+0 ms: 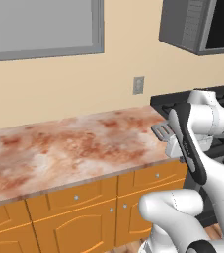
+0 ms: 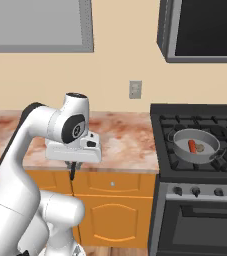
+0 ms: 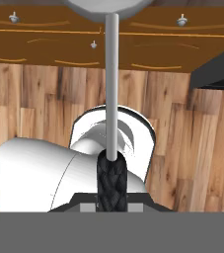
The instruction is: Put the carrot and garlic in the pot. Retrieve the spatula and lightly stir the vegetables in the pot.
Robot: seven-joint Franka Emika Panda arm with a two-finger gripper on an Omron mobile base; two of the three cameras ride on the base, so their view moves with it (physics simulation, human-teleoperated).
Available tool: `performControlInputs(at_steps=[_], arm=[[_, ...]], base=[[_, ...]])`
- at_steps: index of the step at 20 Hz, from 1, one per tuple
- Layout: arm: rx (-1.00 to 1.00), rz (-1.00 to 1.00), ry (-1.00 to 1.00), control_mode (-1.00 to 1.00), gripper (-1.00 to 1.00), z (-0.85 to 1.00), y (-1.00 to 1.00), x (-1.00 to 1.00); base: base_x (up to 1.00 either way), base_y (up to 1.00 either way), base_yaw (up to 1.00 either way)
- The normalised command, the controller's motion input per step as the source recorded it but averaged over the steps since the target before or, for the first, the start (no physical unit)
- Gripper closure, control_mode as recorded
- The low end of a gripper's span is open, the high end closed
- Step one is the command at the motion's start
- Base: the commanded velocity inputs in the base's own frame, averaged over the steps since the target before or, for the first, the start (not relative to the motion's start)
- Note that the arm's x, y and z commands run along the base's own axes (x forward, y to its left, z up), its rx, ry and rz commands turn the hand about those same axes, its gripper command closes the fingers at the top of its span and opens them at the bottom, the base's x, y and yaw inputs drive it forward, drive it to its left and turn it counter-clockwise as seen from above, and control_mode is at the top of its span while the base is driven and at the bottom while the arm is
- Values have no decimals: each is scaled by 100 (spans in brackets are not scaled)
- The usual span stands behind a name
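Carrot [image 2: 192,145] and garlic [image 2: 200,148] lie inside the pot [image 2: 179,148] — loading looks done. Hand [image 2: 73,167], well left of the pot, pinches the spatula [image 1: 163,130] by its handle — gripped there, apparently, to free the blade for stirring.

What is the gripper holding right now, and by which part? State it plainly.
The gripper is shut on the spatula, gripping it by the dark end of its handle; the shaft runs away from the fingers toward the blade.
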Motion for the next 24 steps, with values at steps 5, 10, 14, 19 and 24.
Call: performControlInputs(at_steps=[5,10,14,19,24], arm=[[0,0,0,100,100,0,0,0],[0,0,0,100,100,0,0,0],[0,0,0,100,100,0,0,0],[0,0,0,100,100,0,0,0],[0,0,0,100,100,0,0,0]], base=[[-1,-84,17],[-20,-100,18],[-5,-100,6],[36,-93,20],[43,-67,23]])
